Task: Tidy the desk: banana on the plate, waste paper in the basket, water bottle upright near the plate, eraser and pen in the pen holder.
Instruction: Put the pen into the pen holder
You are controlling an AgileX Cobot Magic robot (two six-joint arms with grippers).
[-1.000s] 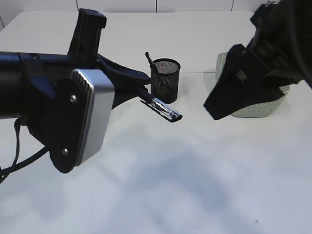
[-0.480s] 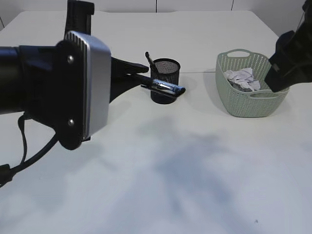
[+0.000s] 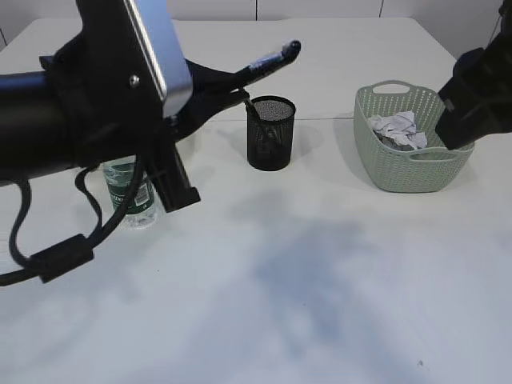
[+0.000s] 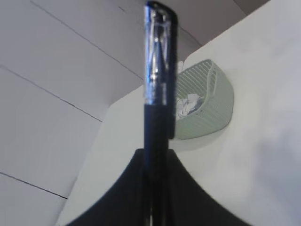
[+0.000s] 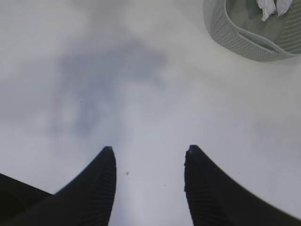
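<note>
My left gripper [image 3: 238, 85] is shut on a black pen [image 3: 272, 58] with a clear cap. The pen slants up and to the right, above the black mesh pen holder [image 3: 271, 132]. In the left wrist view the pen [image 4: 159, 70] stands straight up from the closed gripper [image 4: 156, 151]. A dark stick-like item leans inside the holder. The water bottle [image 3: 128, 192] stands upright at the left, partly behind my arm. Waste paper [image 3: 398, 128] lies in the green basket [image 3: 410, 164]. My right gripper [image 5: 149, 150] is open over the bare desk [image 5: 141, 94]. Banana, plate and eraser are out of view.
My left arm's large body [image 3: 96, 104] blocks much of the left side of the exterior view. My right arm [image 3: 476, 96] hangs at the right edge, over the basket's far end. The basket's corner [image 5: 225, 33] shows at the top right of the right wrist view.
My left gripper has lifted and swung the pen from low in front of the holder to slanting upward above it, uncovering the bottle. My right arm drew back to the right.
</note>
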